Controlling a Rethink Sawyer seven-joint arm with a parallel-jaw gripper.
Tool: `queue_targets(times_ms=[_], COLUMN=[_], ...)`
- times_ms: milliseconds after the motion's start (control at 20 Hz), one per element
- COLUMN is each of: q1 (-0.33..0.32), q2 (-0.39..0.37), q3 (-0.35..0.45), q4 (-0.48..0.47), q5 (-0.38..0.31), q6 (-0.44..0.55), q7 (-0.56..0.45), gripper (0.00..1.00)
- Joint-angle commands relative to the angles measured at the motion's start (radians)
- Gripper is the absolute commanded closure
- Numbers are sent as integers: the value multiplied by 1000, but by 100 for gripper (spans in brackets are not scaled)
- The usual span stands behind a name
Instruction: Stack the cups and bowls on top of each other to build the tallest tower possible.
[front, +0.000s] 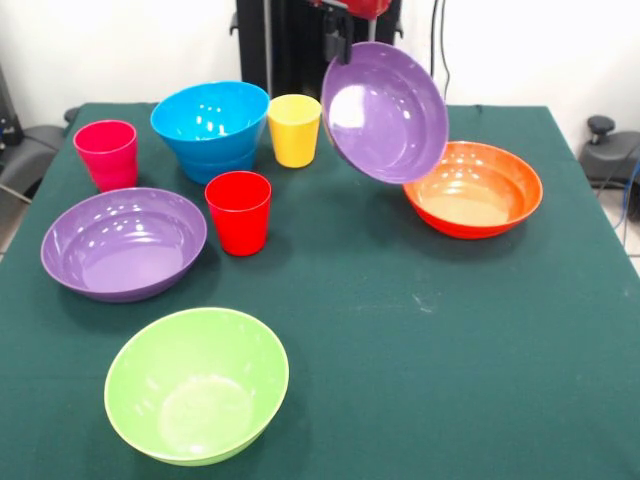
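Above the far side of the bench (420, 330), the claw (345, 45) is clamped on the rim of a purple bowl (385, 112), which hangs tilted, its hollow facing the camera, clear of the cloth and just beside the orange bowl (473, 188). Only the blue bowls are stacked yet, one inside the other: the other purple bowl (123, 243), the green bowl (197, 384) and the red cup (239, 211), pink cup (106, 153) and yellow cup (294, 129) all sit apart. The step in hand looks like carrying this bowl to a base. Next it must be levelled and centred over the chosen bowl before release.
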Motion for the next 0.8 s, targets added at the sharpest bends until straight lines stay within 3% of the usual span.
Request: queue_targets(times_ms=[50, 450, 800], q1=[-41, -114, -239], q2=[-3, -83, -153], q3=[115, 129, 171], q4=[114, 153, 215], q5=[-79, -117, -162], q6=[-81, -17, -3], q7=[-45, -86, -158], gripper=[100, 100, 100])
